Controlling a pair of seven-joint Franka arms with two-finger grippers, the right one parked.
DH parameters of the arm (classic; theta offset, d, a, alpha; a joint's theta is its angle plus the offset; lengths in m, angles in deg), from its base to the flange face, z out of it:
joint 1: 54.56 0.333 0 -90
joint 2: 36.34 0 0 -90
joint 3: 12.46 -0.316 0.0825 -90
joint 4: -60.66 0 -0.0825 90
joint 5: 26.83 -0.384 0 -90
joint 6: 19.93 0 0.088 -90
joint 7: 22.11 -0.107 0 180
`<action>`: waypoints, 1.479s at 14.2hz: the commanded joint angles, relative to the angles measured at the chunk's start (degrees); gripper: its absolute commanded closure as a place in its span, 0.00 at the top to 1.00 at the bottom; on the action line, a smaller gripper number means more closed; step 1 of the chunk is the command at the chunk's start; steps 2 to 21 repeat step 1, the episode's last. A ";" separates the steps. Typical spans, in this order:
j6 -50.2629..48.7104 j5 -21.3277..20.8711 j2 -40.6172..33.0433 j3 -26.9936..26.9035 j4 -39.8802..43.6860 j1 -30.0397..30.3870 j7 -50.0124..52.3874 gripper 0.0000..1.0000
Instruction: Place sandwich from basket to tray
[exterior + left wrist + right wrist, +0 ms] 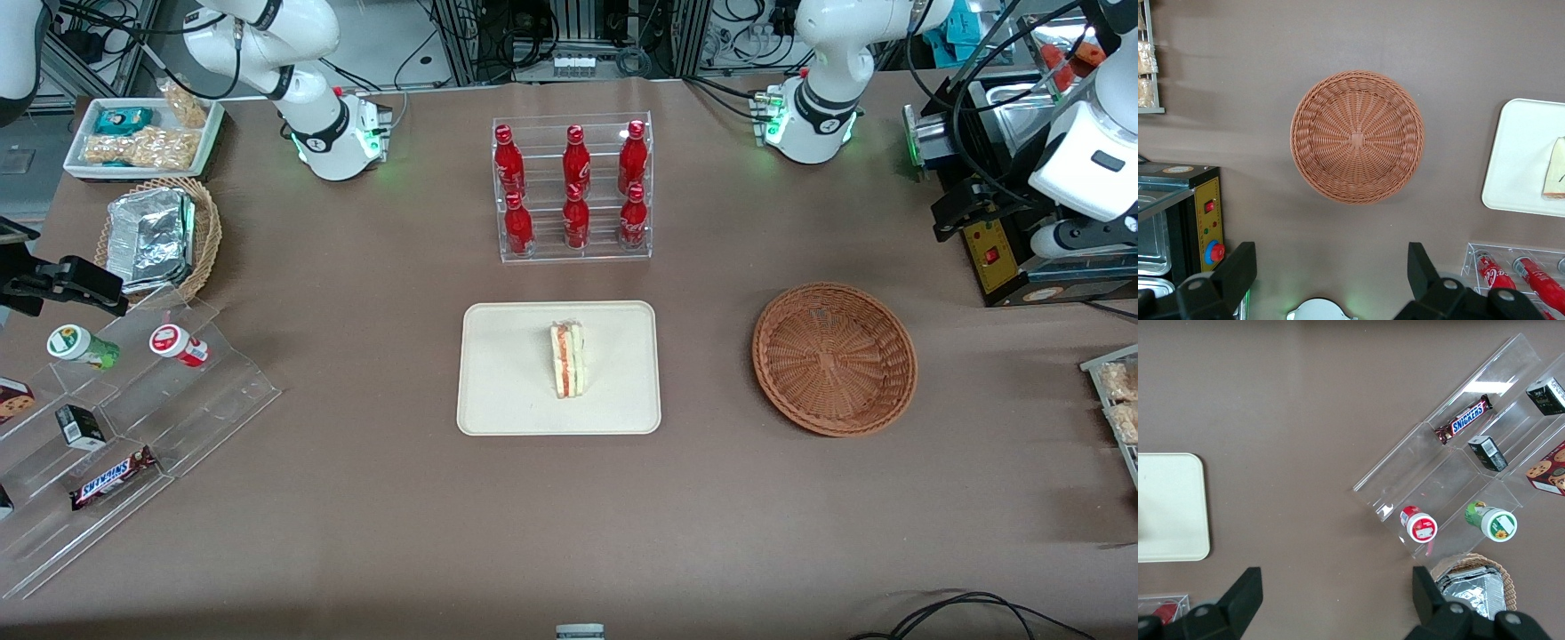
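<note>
The sandwich (566, 359) lies on the cream tray (498, 373) at the middle of the table, its filling layers facing up. In the left wrist view an edge of the sandwich (1555, 177) shows on the tray (1521, 153). Beside the tray, toward the working arm's end, the reddish-brown basket (834, 357) sits with nothing in it. My gripper (953, 213) hangs high, farther from the front camera than the basket (1357, 137) and toward the working arm's end. The gripper (1330, 257) is open and holds nothing.
A clear rack of red bottles (572, 188) stands farther back than the tray. A black oven with a yellow panel (991, 253) sits near my gripper. Toward the parked arm's end are an acrylic snack stand (133, 391), a tan basket of foil packets (156, 236) and a white snack tray (142, 138).
</note>
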State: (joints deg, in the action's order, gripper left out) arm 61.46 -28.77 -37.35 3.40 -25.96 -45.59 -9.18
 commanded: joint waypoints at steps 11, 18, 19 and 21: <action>0.35 -0.52 -0.58 -0.21 -0.31 0.17 -0.09 1.00; 0.35 -0.52 -0.58 -0.21 -0.31 0.17 -0.09 1.00; 0.35 -0.52 -0.58 -0.21 -0.31 0.17 -0.09 1.00; 0.35 -0.52 -0.58 -0.21 -0.31 0.17 -0.09 1.00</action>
